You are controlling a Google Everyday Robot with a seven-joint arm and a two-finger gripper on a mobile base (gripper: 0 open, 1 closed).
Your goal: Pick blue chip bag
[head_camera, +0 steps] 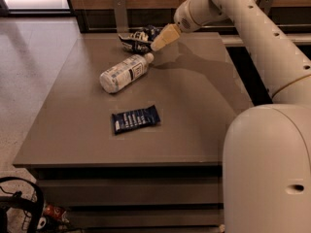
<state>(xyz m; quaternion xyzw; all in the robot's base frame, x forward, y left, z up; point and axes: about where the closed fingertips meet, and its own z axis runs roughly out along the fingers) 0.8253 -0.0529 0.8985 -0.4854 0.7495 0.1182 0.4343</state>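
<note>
My jaws, on the gripper (pixel 163 38) low over the far edge of the bench (pixel 194 106), point at the blue chip bag (pixel 137 37) just beside their tip, leftward in view, its length running crosswise. Whether they are apart or together, I cannot tell.

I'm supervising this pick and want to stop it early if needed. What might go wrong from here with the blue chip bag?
1. The blue chip bag sits at the table's far edge; the gripper, close beside it, might push it off the back instead of catching it.
2. The white bottle lies on its side with its cap close to the bag and gripper; a nudge would likely set it rolling.
</note>
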